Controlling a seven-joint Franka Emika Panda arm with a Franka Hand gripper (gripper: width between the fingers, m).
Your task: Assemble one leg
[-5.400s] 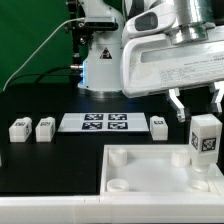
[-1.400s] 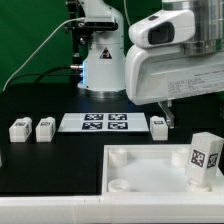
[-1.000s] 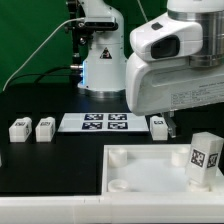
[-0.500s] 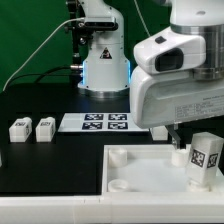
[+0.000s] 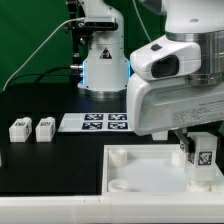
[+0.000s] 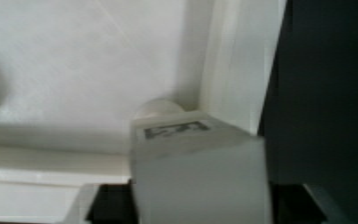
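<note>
this is a robotics lab bench: a matte black table [image 5: 40, 165] in front of a green backdrop [image 5: 28, 30], with the white base of a robot arm [image 5: 100, 68] standing at the table's far edge. printed black-and-white square tags mark the gear for cameras — four in two rows of two on the marker board [image 5: 95, 122] toward the far edge, and two on the leg [image 5: 203, 158], upright in the white panel [image 5: 140, 172] at the near edge toward the exterior view's right.

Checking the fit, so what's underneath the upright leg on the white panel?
The leg stands on the white panel, near its edge at the exterior view's right. Its own body covers most of the spot beneath, but the white round socket there shows as a ring around its foot.
</note>
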